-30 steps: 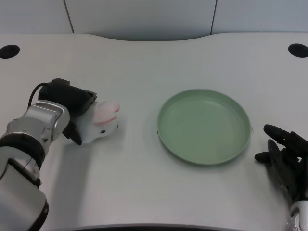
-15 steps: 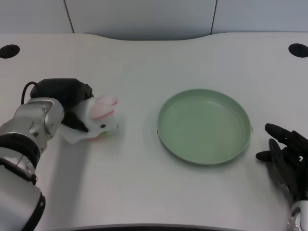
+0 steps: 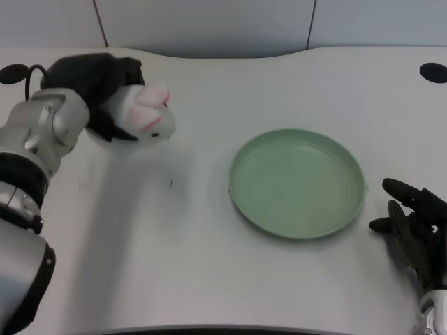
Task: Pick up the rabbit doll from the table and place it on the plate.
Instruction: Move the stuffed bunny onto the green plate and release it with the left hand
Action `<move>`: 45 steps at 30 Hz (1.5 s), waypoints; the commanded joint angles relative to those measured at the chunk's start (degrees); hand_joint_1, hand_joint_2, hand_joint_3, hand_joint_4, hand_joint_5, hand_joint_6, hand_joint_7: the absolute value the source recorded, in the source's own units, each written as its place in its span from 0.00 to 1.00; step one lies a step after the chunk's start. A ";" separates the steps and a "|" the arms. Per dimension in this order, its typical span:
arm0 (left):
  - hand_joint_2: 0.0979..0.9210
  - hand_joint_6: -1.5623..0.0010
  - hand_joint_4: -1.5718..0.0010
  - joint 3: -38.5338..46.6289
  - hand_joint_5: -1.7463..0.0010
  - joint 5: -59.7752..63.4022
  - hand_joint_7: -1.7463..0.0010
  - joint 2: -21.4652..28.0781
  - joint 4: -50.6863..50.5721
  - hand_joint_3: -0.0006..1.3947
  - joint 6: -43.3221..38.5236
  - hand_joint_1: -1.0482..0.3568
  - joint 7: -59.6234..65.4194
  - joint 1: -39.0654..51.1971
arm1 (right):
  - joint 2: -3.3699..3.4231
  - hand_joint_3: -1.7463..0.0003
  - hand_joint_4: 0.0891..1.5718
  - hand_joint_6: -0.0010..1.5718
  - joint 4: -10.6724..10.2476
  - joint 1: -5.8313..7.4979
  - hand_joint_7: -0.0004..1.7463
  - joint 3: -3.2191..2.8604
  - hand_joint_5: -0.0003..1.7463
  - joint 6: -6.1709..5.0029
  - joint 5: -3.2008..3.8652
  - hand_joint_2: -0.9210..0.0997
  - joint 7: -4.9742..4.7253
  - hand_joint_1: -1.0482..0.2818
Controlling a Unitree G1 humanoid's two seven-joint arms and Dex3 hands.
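Head view: the rabbit doll point(image 3: 143, 115) is gripped by the left robot hand point(image 3: 98, 87), whose black fingers are closed around the doll's white body from behind. The doll is held at the upper left of the picture, above the white worktop point(image 3: 174, 251), with its pink ears and face turned toward the plate. A faint shadow is cast on the worktop below the doll and the silver forearm point(image 3: 35, 153). The green plate point(image 3: 241, 188) is seen lying flat on the worktop right of centre, well apart from the doll, with nothing in it. The right robot hand point(image 3: 412, 227) is seen at the lower right edge, just beside the plate's rim, with its fingers spread and nothing held.
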 commanded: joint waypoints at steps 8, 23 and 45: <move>0.39 0.56 0.45 -1.07 0.00 0.32 0.00 -6.53 -1.15 0.72 -3.66 0.67 1.29 -3.97 | -0.28 0.81 0.48 0.56 0.00 -0.09 0.20 -0.25 0.59 0.40 0.35 0.00 0.17 0.52; 0.36 0.50 0.39 -6.26 0.00 3.55 0.00 -21.11 0.67 0.72 -0.94 0.61 2.28 -7.08 | -0.39 0.80 0.49 0.56 0.21 0.14 0.20 1.32 0.58 -0.72 -2.38 0.00 -2.19 0.56; 0.88 0.69 0.72 -7.98 0.40 3.02 0.54 -23.99 3.20 0.02 0.30 0.24 -6.18 -4.32 | 0.68 0.82 0.53 0.57 1.27 -0.04 0.20 0.68 0.61 -2.60 -1.31 0.00 -1.42 0.54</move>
